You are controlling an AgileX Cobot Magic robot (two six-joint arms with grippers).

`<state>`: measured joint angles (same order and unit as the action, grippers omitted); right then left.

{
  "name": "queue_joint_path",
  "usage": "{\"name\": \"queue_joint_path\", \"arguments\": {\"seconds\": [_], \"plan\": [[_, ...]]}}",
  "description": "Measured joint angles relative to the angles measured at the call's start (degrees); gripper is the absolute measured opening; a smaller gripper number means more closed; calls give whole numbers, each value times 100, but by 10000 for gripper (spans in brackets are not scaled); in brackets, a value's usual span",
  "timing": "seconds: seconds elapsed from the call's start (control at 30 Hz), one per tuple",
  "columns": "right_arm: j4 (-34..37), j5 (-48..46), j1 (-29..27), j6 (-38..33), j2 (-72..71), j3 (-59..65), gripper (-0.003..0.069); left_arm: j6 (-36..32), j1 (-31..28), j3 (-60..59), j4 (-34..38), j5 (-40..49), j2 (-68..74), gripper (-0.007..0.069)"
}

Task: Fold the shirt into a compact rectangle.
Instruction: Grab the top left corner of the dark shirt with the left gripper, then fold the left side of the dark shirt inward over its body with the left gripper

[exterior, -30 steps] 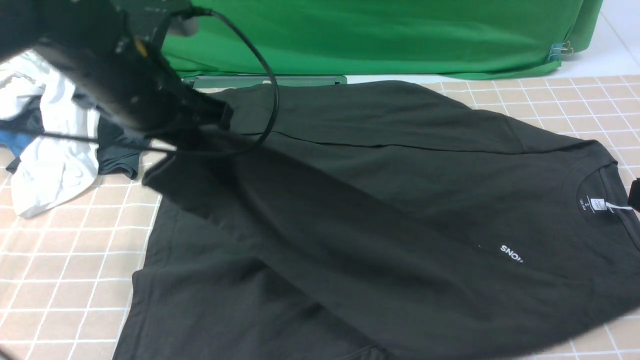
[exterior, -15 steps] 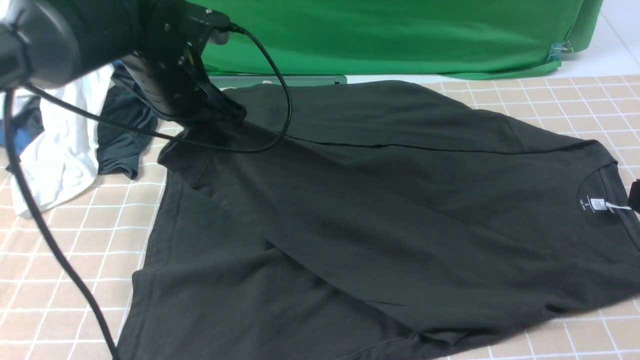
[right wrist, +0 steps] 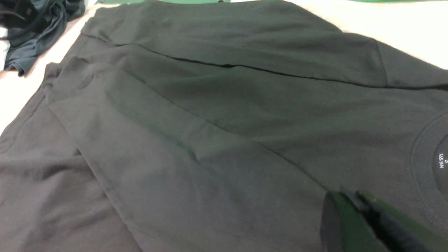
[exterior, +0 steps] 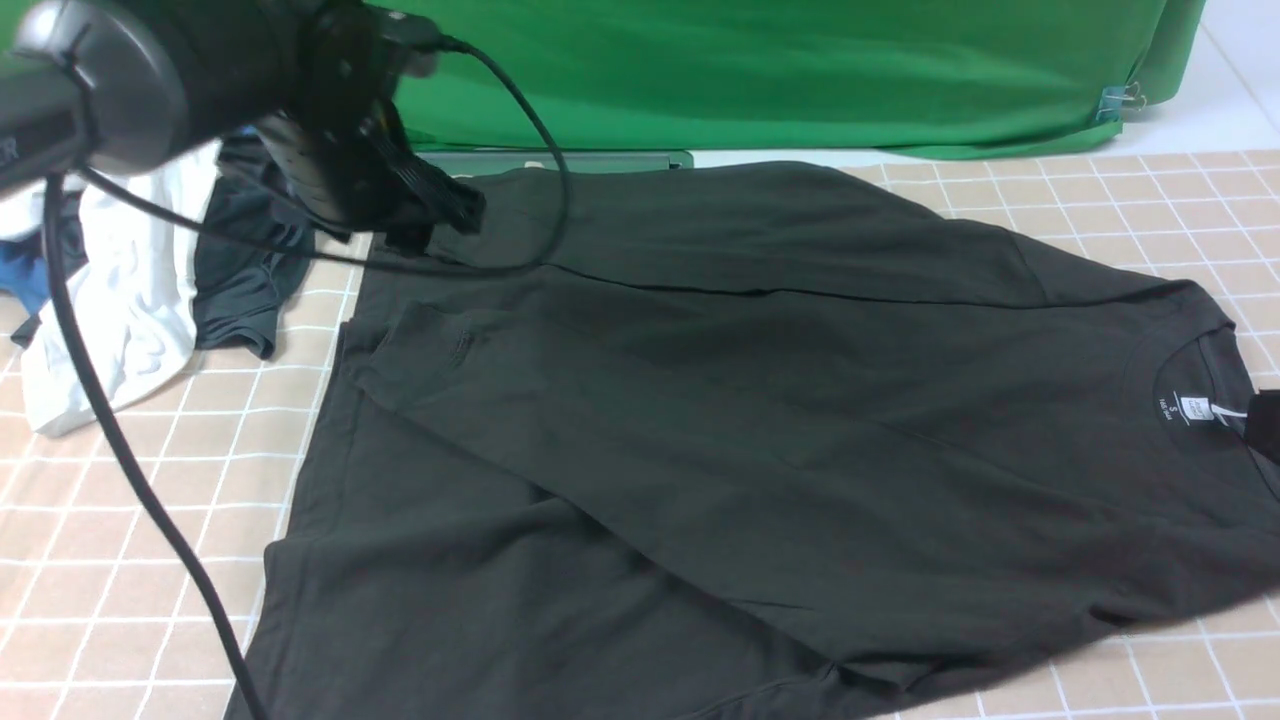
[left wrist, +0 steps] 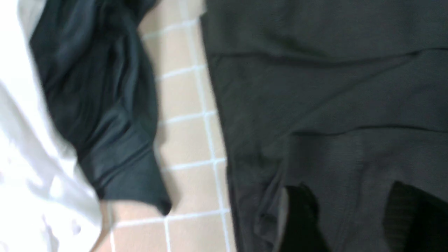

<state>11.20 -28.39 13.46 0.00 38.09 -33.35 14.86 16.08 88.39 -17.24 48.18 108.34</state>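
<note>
1. The left gripper point(exterior: 440, 222) hovers well above the far hem corner of the shirt point(exterior: 800, 420), on the robot's left. Its fingers point(left wrist: 301, 217) stand well apart, with nothing between them.
2. The shirt lies flat on the checked tablecloth point(exterior: 130, 520), hem to the robot's left and collar to its right. A far fold point(exterior: 760, 230) is already laid, and a near flap point(exterior: 620, 440) lies across the body.
3. The step in hand looks like setting down that near flap. To do it well, the left gripper should rise straight up, so that neither a finger nor the cable point(exterior: 545, 160) looping beside it drags the flap's rumpled corner point(exterior: 420, 340).
4. The flap's edge runs on a slant, not parallel with the far fold. It probably wants squaring and smoothing before the hem goes toward the collar, or the rectangle will come out crooked.
5. The right gripper point(right wrist: 351, 196) sits at the collar end with its jaws together. I cannot tell whether a pinch of cloth lies between them. Pressing down there, it could anchor the shirt while the hem end is tidied.
6. The white neck label point(exterior: 1195, 408) carries print too small to read. Beside it, inside the collar, an "S" and "165/84A" point(right wrist: 441, 160) can be made out. No chest print shows, and the lettering on the left arm's housing is cut off at the frame edge.
7. A pile of clothes point(exterior: 110, 300), white, blue and dark teal, lies near the hem corner but apart from the shirt. The rising gripper should avoid catching it.
</note>
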Motion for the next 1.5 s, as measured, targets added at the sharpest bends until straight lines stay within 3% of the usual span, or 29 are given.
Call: {"name": "queue_joint_path", "arguments": {"seconds": [0.1, 0.3, 0.6, 0.87, 1.0, 1.1, 1.2, 1.5], "plan": [[0, 13, 0, 34, 0, 0, 71, -122, -416, 570, 697, -8, 341, 454], [7, 13, 0, 40, 0, 0, 71, -486, -923, 1743, 1844, -161, 1387, 456], [23, 1, 0, 40, 0, 0, 71, -620, -1082, 3049, 1910, -357, 2887, 455], [27, -5, 0, 40, 0, 0, 71, -634, -1087, 3153, 1885, -599, 3150, 444], [27, -5, 0, 40, 0, 0, 71, -799, -1088, 3179, 1885, -602, 3223, 335], [27, -5, 0, 40, 0, 0, 73, -872, -1093, 3179, 1885, -609, 3222, 142], [27, -5, 0, 40, 0, 0, 78, -907, -1093, 3179, 1885, -609, 3217, 52], [27, -5, 0, 40, 0, 0, 90, -1105, -1093, 3179, 2061, -43, 2525, 36]]}}
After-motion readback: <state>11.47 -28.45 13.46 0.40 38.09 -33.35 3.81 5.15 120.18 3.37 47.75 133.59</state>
